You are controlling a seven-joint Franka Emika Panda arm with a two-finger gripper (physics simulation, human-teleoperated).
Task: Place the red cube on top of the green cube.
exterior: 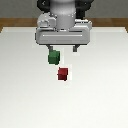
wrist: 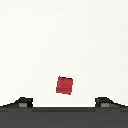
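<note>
Red cube (wrist: 64,85) lies on the white surface (exterior: 100,95), below the gripper (exterior: 62,49) and slightly forward of it, near the green cube (exterior: 53,57). Gripper stands wide and empty, fingertips (wrist: 22,102) apart.

White matte counter (exterior: 25,90) fills most of exterior view; brown wood-toned floor strip (exterior: 15,22) beyond counter's far edge; even, soft light.
</note>
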